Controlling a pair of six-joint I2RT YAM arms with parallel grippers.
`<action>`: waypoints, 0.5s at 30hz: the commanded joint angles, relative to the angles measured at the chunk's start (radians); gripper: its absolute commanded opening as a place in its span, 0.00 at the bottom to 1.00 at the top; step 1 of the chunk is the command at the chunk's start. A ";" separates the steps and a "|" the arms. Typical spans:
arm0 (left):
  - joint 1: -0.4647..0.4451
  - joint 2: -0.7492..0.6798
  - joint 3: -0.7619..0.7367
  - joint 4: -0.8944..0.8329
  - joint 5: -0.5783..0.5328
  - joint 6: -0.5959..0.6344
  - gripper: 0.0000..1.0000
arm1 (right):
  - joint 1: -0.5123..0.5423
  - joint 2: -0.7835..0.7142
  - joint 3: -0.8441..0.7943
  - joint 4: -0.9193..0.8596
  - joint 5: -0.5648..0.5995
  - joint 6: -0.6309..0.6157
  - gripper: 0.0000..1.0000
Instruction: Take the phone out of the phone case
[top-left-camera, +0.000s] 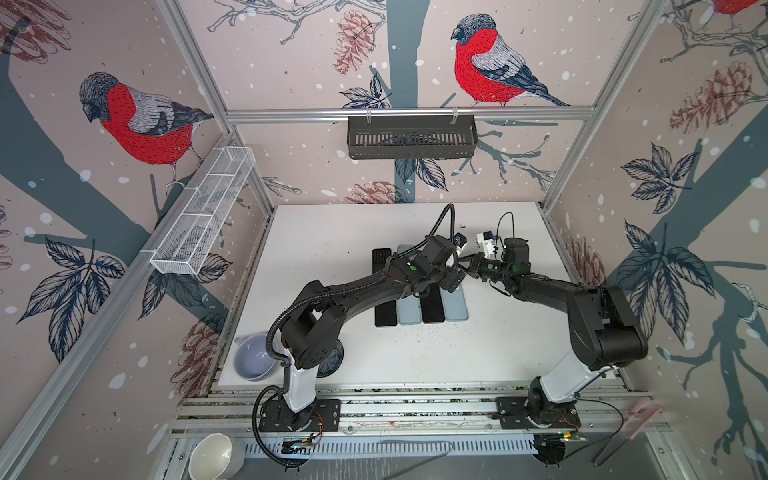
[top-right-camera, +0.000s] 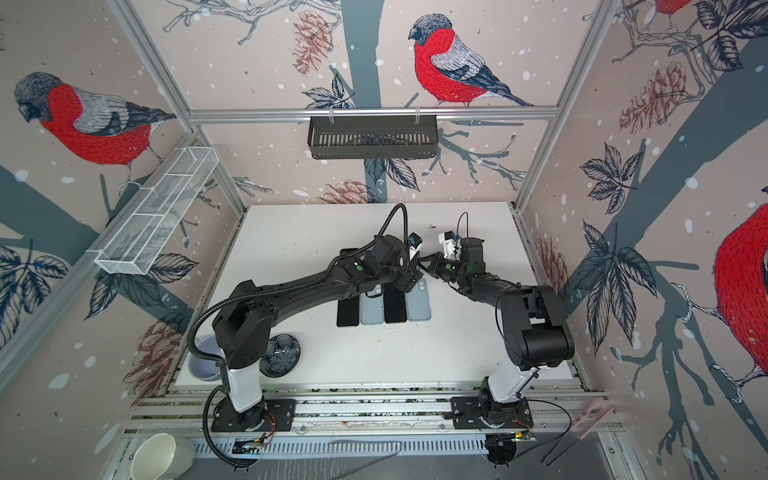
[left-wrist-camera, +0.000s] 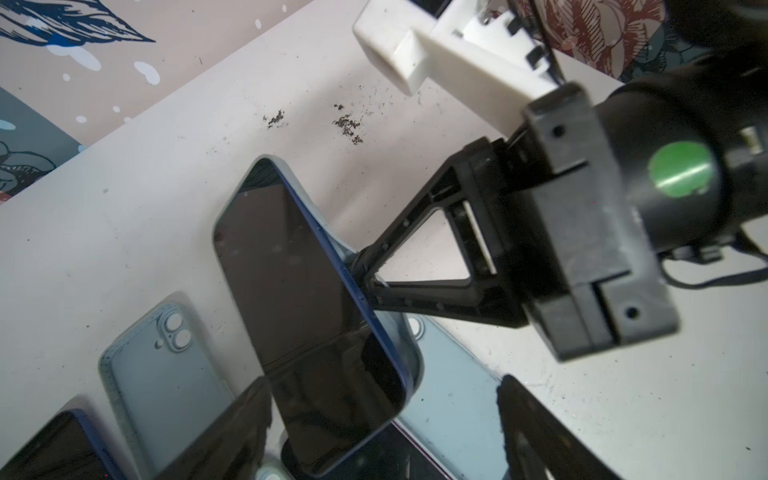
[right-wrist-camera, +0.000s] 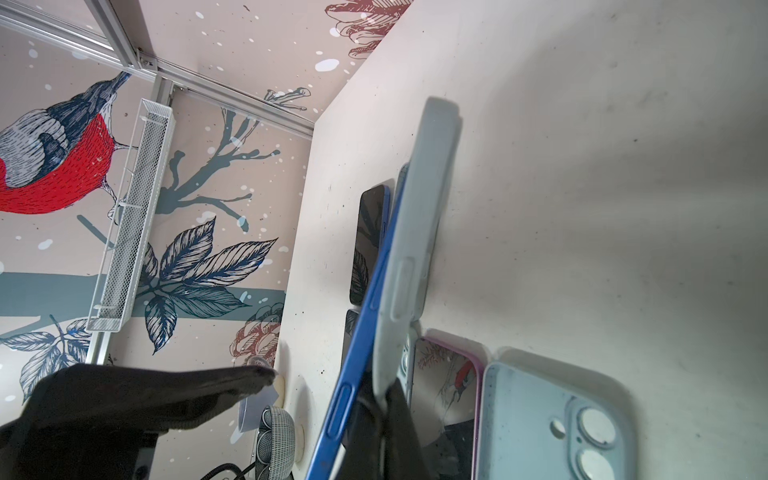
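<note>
A phone (left-wrist-camera: 299, 291) with a blue frame and dark screen stands tilted, partly out of its pale blue phone case (left-wrist-camera: 405, 336). In the right wrist view the phone's blue edge (right-wrist-camera: 361, 353) and the peeled-back case (right-wrist-camera: 419, 232) have parted. My right gripper (right-wrist-camera: 386, 401) is shut on the case's side rim, seen also in the left wrist view (left-wrist-camera: 361, 274) and in a top view (top-left-camera: 467, 266). My left gripper (left-wrist-camera: 382, 386) is open, its fingers (left-wrist-camera: 237, 432) straddling the phone's near end, one close beside the phone and the other well clear of it. In a top view it hangs over the row of phones (top-left-camera: 451, 278).
On the white table (top-left-camera: 332, 232) lie a black phone (top-left-camera: 384, 309), an empty pale blue case (top-left-camera: 409, 311), another dark phone (top-left-camera: 432, 309) and another pale blue case (top-left-camera: 456, 307). A purple bowl (top-left-camera: 253, 357) and dark plate (top-right-camera: 280, 353) sit front left.
</note>
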 joint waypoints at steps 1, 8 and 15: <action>-0.004 0.001 0.001 0.032 -0.035 0.007 0.83 | 0.000 -0.001 0.012 0.056 -0.033 0.008 0.00; -0.004 0.053 0.029 -0.007 -0.123 0.003 0.76 | 0.000 -0.005 0.012 0.052 -0.036 0.007 0.00; -0.005 0.080 0.063 -0.035 -0.294 -0.017 0.62 | 0.002 -0.013 0.003 0.062 -0.041 0.012 0.00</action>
